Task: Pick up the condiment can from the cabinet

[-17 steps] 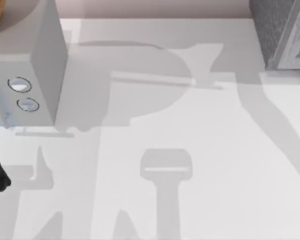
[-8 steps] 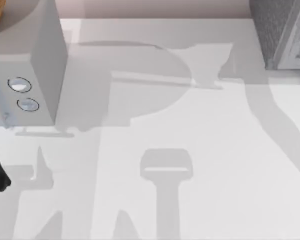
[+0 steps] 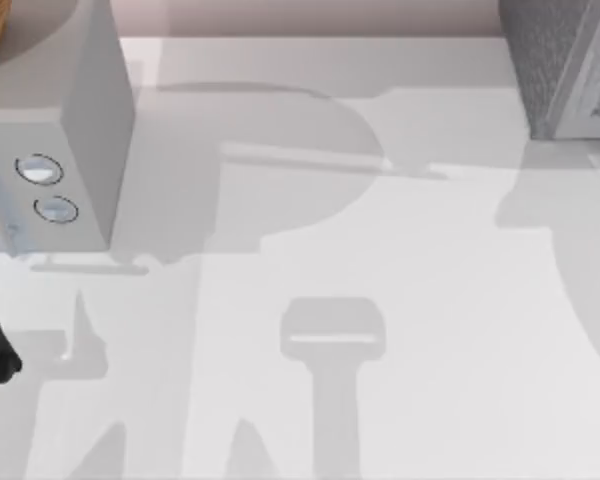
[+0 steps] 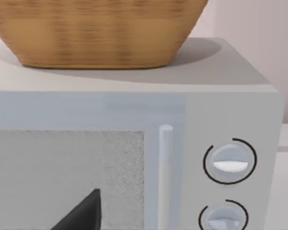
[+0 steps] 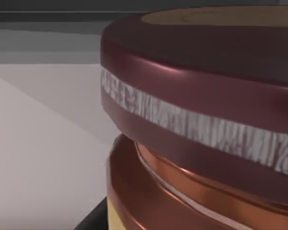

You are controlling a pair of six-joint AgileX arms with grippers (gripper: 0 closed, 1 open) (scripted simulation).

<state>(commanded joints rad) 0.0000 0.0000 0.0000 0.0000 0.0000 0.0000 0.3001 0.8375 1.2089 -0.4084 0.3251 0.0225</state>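
Arm shadow by the cabinet (image 3: pixel 565 70) has shifted right; condiment can (image 5: pixel 197 120) looms at R wrist (finger state: can't tell), approach likely closing.

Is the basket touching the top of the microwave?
Touching. In the left wrist view the basket sits with its base flat on the microwave top, with no gap between them.

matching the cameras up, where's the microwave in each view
top view: the microwave stands at the table's left edge.
left wrist view: its door and knobs face the camera, with the basket on top.
right wrist view: faces the condiment can close up instead.
shared landmark: the upper knob, also in the left wrist view.
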